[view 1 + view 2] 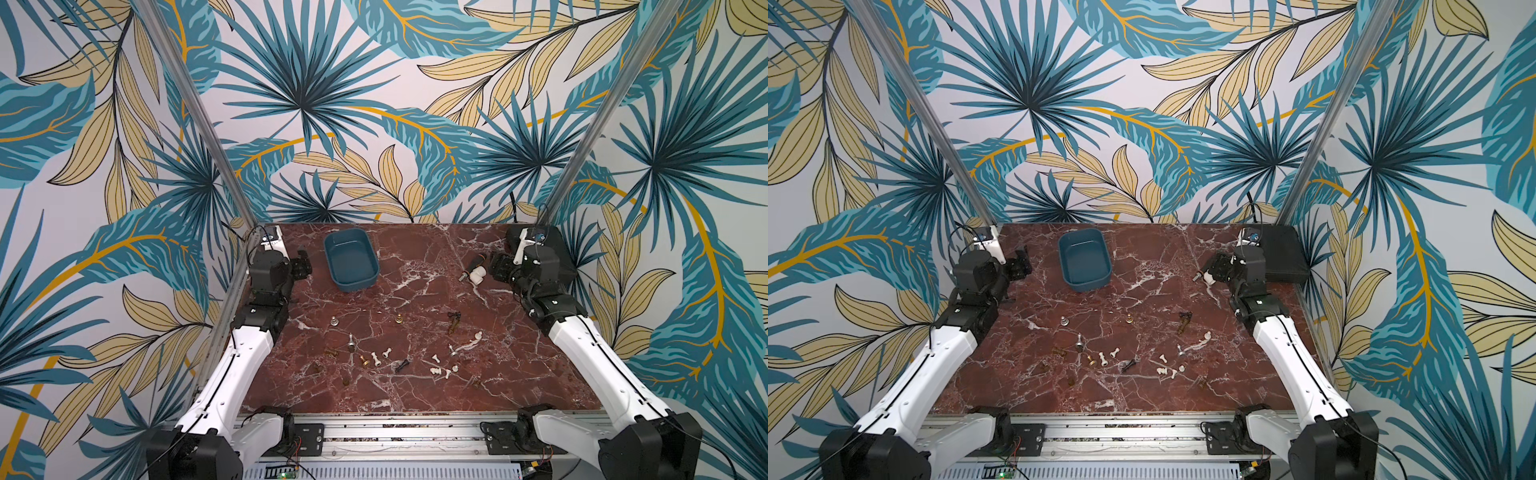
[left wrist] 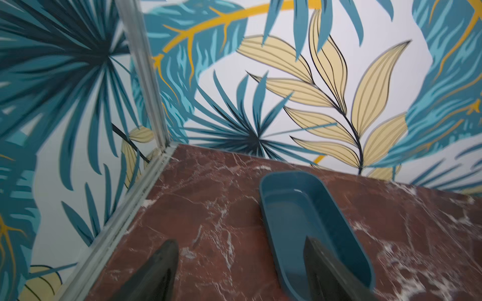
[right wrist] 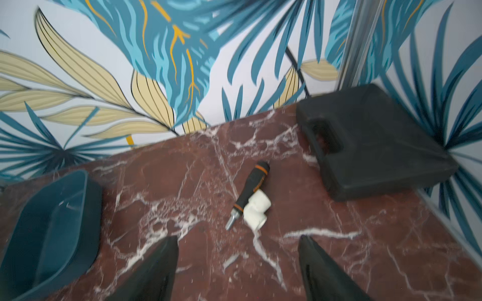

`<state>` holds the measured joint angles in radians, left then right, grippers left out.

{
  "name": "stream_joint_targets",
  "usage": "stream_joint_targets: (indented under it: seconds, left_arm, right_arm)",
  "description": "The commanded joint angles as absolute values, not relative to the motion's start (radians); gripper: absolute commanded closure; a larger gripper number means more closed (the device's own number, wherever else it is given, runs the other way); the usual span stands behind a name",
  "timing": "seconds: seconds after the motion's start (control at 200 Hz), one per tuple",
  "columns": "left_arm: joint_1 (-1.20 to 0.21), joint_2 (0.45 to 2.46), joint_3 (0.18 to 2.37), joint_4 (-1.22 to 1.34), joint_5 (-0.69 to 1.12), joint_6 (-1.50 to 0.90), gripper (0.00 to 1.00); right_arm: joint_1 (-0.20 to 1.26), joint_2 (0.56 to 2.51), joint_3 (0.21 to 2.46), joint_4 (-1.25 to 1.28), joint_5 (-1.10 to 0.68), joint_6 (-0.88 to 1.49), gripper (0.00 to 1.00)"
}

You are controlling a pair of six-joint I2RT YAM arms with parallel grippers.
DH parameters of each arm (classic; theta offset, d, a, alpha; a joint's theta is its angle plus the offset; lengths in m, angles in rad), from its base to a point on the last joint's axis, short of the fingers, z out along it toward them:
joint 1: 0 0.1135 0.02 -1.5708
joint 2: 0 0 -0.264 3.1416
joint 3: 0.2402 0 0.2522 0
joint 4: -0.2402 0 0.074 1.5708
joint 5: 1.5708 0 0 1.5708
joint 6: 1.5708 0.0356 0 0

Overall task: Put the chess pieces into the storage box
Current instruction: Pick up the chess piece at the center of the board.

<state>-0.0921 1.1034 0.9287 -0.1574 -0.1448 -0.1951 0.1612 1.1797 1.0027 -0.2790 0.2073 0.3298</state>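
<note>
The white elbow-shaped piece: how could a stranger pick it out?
Go to the far right side of the red marble table, near the flat black case. There the white elbow-shaped piece lies against a black-and-orange screwdriver. It is chunky and bent, unlike the slim white chess pieces nearer the front.

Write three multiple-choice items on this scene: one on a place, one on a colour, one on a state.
1. Where on the table does the storage box stand?
A. near edge
B. far side
C. dead centre

2. The elbow fitting beside the screwdriver is:
A. black
B. white
C. gold

3. The storage box is:
A. empty
B. half full
C. overturned

Answers:
1. B, it sits toward the far edge in both top views.
2. B, the right wrist view shows it white.
3. A, its floor is bare and its opening faces up.
</note>
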Motion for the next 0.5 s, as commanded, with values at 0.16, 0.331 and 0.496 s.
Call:
stream_joint_targets:
  seconds: [0.16,0.331,0.496]
  left_arm:
    - [-0.13,1.207,1.088,-0.558,0.137,-0.093,0.23]
    - [-0.144,1.233,1.084,-0.497,0.205,-0.047,0.22]
    - [-0.147,1.262,1.1,-0.492,0.22,-0.048,0.22]
  right_arm:
    - [0.245,1.262,0.986,-0.706,0.125,0.498,0.36]
    - [0.309,1.374,0.958,-0.669,0.082,0.527,0.41]
    - [0.35,1.489,0.98,-0.609,0.067,0.585,0.47]
